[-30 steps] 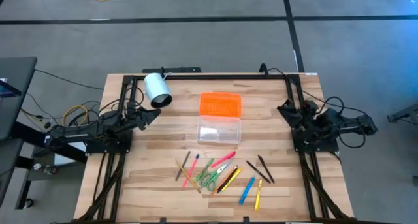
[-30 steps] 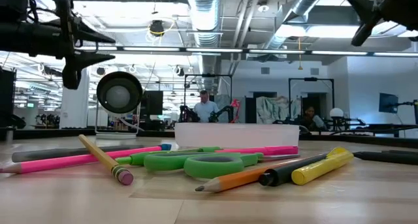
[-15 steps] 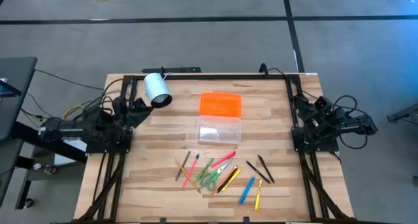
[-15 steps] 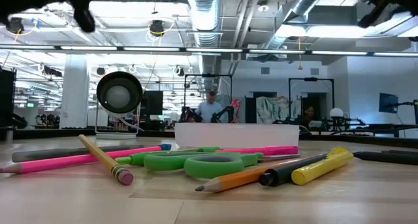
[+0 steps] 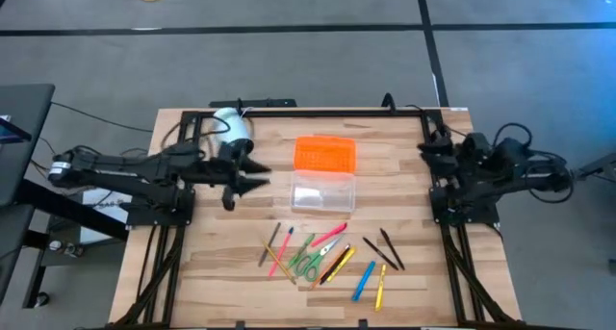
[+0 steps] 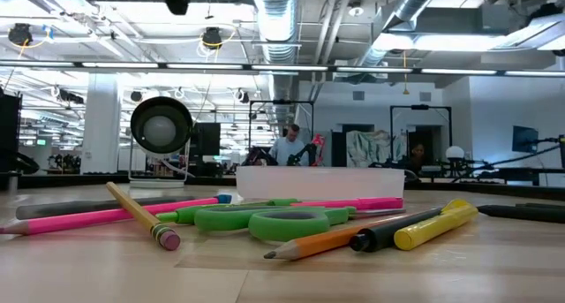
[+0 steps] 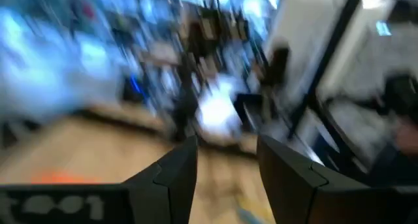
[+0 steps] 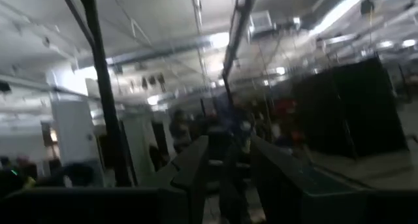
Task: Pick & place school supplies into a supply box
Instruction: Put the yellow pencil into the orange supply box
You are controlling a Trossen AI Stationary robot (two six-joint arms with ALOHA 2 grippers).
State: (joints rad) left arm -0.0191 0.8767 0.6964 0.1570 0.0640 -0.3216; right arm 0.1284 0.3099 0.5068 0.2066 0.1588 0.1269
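Robotics lab in an open industrial hall.
Exposed silver ceiling ducts (image 6: 274, 16), more black-framed robot rigs (image 6: 281, 126), grey concrete floor (image 5: 289, 70).

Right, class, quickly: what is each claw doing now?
Left claw: open, holding nothing, above the table beside the clear box.
Right claw: open, empty, at the table's right edge.

Wooden table (image 5: 404, 166): orange-lidded supply box (image 5: 324, 173), white cylinder (image 5: 231, 126), scattered school supplies (image 5: 327, 258)
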